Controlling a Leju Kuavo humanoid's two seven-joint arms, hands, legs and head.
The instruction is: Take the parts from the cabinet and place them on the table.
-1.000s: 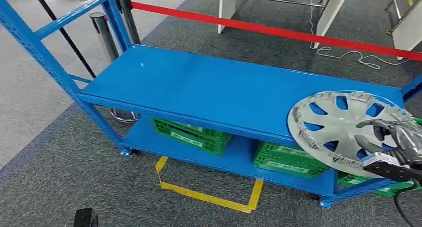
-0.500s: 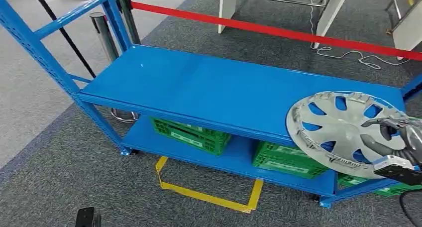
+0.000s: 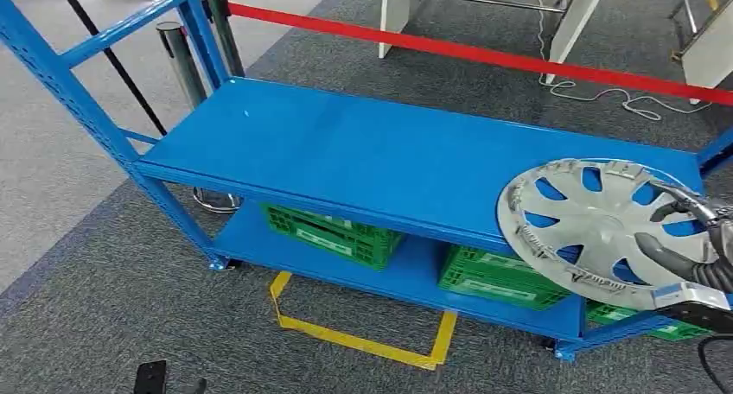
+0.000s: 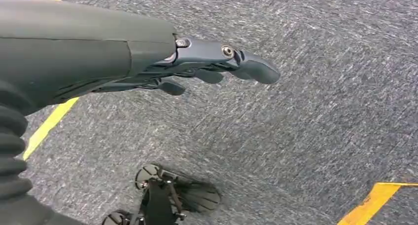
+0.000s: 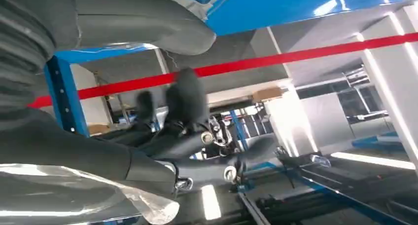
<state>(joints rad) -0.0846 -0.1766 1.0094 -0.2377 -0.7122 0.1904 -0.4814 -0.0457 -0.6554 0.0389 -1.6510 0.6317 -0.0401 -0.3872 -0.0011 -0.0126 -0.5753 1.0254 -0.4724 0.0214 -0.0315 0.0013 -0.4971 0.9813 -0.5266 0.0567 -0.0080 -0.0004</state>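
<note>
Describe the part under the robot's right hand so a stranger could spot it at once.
Find the long blue shelf rack on the grey carpet, then go to its right end. There the right hand is open over a silver hubcap, a round disc with cut-out spokes. Its neighbours are green crates, boxy and down on the lower shelf.

Right robot hand shifted rightward on hubcap.
</note>
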